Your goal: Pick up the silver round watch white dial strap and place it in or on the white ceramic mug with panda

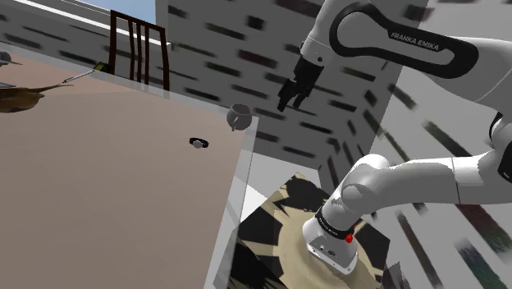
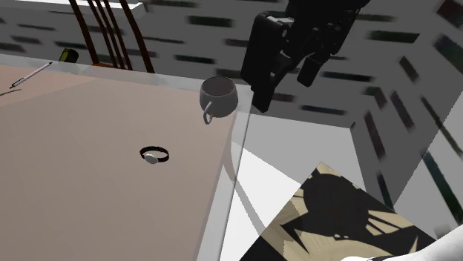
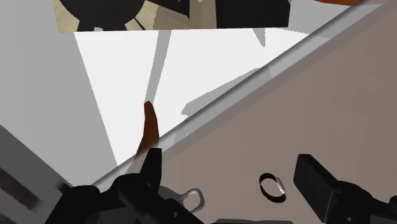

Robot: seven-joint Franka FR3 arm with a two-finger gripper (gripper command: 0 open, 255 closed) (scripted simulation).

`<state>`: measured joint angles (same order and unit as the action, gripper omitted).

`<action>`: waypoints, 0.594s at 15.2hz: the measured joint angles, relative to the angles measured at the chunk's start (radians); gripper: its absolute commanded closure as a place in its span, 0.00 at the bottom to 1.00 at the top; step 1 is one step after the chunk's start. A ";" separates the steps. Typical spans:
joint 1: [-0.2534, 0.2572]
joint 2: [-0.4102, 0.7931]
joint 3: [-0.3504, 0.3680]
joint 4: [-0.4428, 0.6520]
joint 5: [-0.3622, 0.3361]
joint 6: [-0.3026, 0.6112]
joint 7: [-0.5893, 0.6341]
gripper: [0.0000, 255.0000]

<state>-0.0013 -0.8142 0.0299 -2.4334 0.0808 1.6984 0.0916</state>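
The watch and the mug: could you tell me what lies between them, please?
Nothing: in the second exterior view, only bare tabletop separates the watch from the mug.

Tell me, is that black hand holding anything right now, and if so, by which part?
Nothing is held. The hand hangs in the air with its fingers apart and empty. The watch lies on the table, untouched.
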 measured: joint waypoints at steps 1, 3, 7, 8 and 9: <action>0.000 0.000 0.000 0.000 0.000 0.000 0.000 0.00; 0.011 0.044 -0.005 0.005 0.004 0.033 -0.026 0.00; 0.044 0.181 -0.023 0.028 0.015 0.124 -0.115 0.00; 0.056 0.216 -0.021 0.041 0.022 0.142 -0.132 0.00; 0.065 0.262 -0.026 0.064 0.026 0.159 -0.155 0.00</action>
<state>0.0634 -0.5518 0.0043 -2.3693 0.1065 1.8573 -0.0636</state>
